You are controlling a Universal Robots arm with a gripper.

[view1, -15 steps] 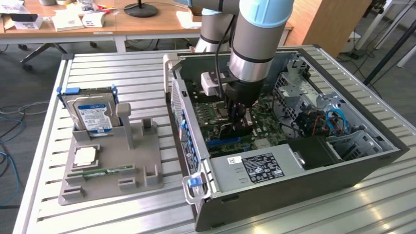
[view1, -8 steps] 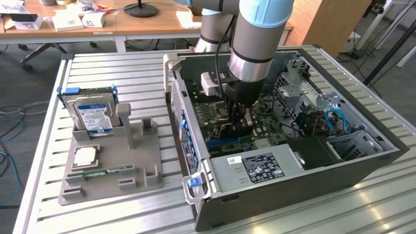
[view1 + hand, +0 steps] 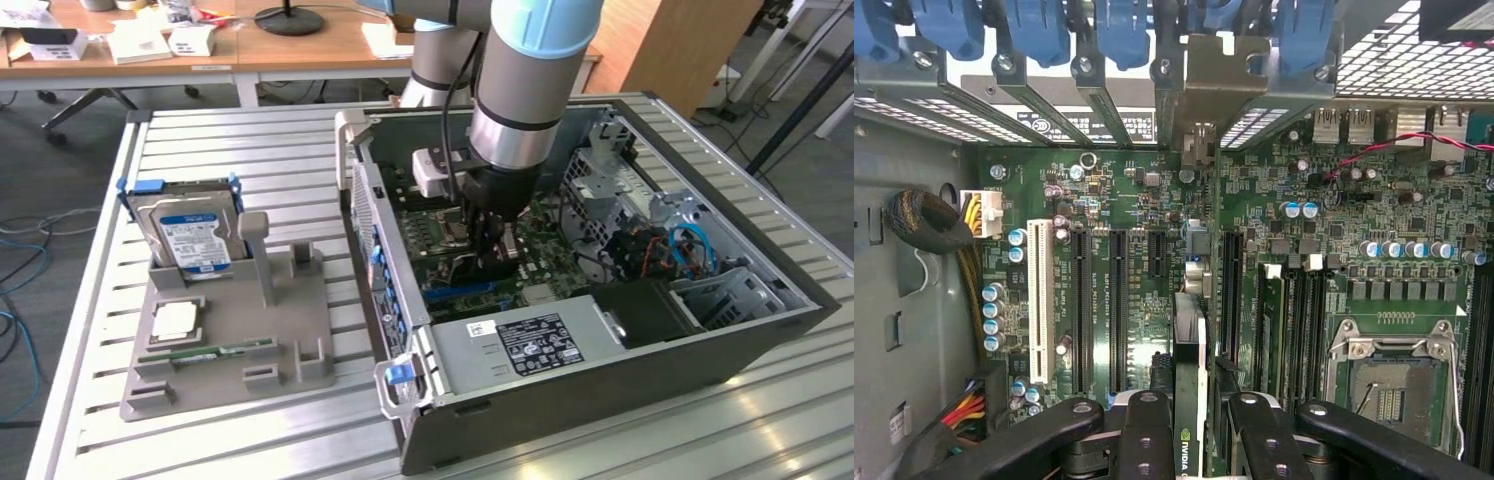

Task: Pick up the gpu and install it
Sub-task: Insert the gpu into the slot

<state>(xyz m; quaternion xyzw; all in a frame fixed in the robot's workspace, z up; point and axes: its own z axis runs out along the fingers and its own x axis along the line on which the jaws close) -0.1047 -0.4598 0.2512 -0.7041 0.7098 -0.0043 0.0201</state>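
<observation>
One gpu (image 3: 1191, 335), edge-on in the narrow pincer's (image 3: 1199, 410) grip — inside the computer case (image 3: 641, 385).

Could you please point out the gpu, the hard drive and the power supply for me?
gpu (image 3: 1191, 330): wrist view, on the card's edge facing the camera.
hard drive (image 3: 188, 235): exterior view, on its blue-white label.
power supply (image 3: 531, 345): exterior view, on its black label.
</observation>
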